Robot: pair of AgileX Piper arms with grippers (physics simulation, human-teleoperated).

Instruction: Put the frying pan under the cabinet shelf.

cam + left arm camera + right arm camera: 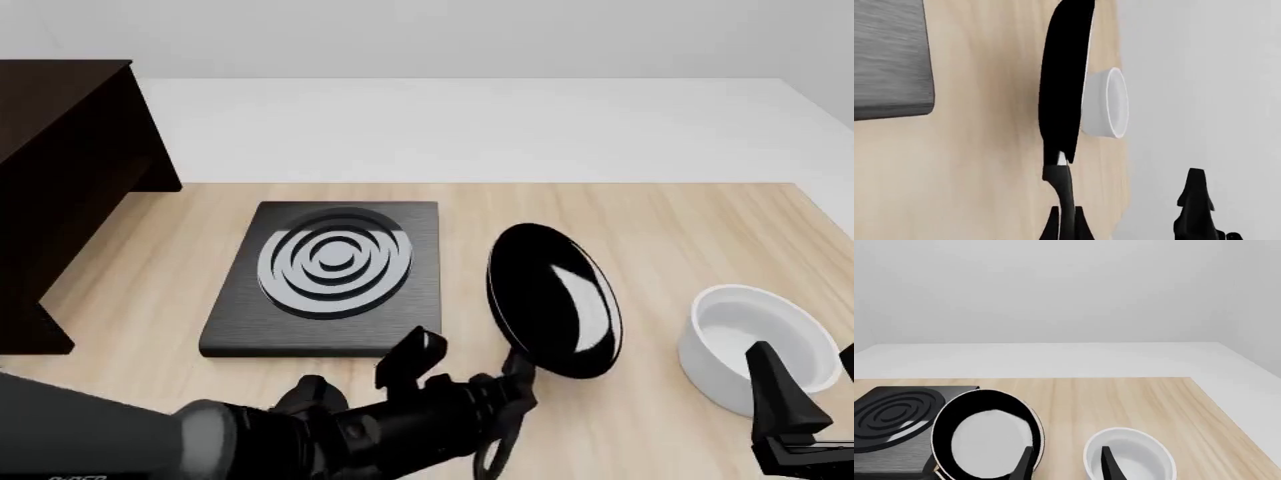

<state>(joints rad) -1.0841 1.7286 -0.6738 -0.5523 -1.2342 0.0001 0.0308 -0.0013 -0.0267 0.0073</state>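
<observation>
Frying pan (554, 300) tilted on edge above bench (641, 230), between hob (327, 280) and white bowl (747, 345), handle clamped in left claw (514, 385). Right claw (1064, 462) apart, empty, near bowl. Cabinet (60, 180) far left.

Bright, even light; sharp renders; glare on the frying pan (554, 300) underside.

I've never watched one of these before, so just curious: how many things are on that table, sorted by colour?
Black: 2, the frying pan and the hob
White: 1, the bowl
Dark brown: 1, the cabinet
Total: 4
</observation>
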